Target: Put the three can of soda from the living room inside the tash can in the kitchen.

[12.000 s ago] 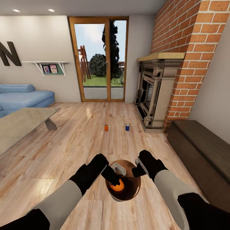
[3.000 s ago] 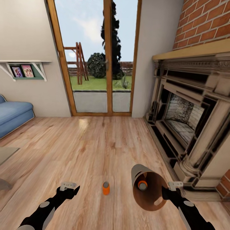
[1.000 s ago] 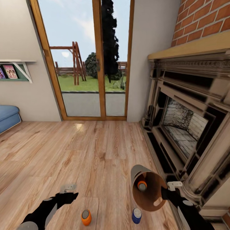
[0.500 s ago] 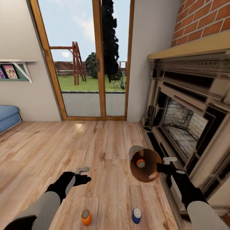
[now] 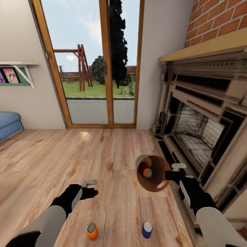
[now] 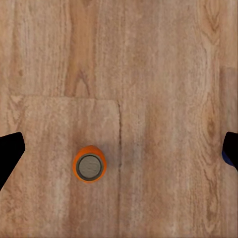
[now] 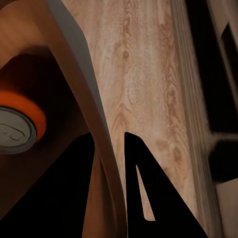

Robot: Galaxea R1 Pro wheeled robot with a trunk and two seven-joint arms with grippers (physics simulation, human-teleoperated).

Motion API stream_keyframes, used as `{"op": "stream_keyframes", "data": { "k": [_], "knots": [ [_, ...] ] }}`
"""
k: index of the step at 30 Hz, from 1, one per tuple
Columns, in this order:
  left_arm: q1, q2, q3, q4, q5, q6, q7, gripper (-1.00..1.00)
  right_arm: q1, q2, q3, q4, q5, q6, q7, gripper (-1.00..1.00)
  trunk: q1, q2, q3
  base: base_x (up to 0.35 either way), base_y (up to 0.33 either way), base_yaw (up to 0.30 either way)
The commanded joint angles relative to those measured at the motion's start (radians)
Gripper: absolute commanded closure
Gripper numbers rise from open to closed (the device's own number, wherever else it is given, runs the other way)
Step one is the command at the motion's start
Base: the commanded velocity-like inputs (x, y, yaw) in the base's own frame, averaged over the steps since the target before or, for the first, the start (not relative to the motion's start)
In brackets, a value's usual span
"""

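Closest to me on the wood floor [image 5: 113, 161] stand an orange soda can [image 5: 92, 231] and a blue soda can [image 5: 146, 229], both upright and a little apart. Above the orange can hangs the left gripper [image 5: 90, 188], fingers spread wide and empty. Beyond the blue can the right gripper [image 5: 170, 172] pinches the rim of the tash can [image 5: 152, 172], held tilted off the floor with another orange can [image 5: 147, 172] inside. Behind it sits the fireplace [image 5: 202, 130]

Background fixtures, living room.
Wood floor [image 5: 113, 154]; wood-framed glass doors [image 5: 103, 68]; brick fireplace [image 5: 202, 113]; blue sofa [image 5: 8, 125]; wall shelf [image 5: 17, 70] carrying pictures.
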Motion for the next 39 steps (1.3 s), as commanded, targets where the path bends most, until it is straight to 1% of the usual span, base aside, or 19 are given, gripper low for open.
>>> {"op": "stream_keyframes", "data": {
  "k": [1, 14, 20, 30, 39],
  "knots": [
    [0.000, 0.000, 0.000, 0.000, 0.000, 0.000, 0.000, -1.00, -0.001, 0.000, -0.001, -0.002, -0.010, 0.001, 0.004, 1.00, 0.004, -0.007, -0.003, 0.000, 0.000, 0.000],
    [0.000, -0.002, 0.000, -0.001, 0.000, 0.003, 0.000, -1.00, -0.001, 0.001, 0.001, 0.000, -0.009, 0.001, 0.006, 1.00, 0.054, -0.098, -0.044, 0.000, 0.000, 0.000],
    [0.000, -0.002, 0.000, -0.001, 0.000, 0.003, -0.001, -1.00, -0.001, 0.001, 0.027, 0.001, -0.010, 0.000, 0.001, 1.00, 0.077, -0.140, -0.063, 0.000, 0.000, 0.000],
    [0.000, 0.008, -0.003, -0.002, 0.000, 0.004, -0.006, -1.00, -0.001, 0.001, 0.030, 0.002, -0.010, 0.000, -0.006, 1.00, 0.115, -0.210, -0.094, 0.000, 0.000, 0.000],
    [0.000, 0.011, -0.005, -0.002, 0.000, 0.006, -0.007, -1.00, -0.001, 0.002, 0.030, 0.003, -0.009, 0.000, -0.008, 1.00, 0.150, -0.273, -0.122, 0.000, 0.000, 0.000]
  ]
}}
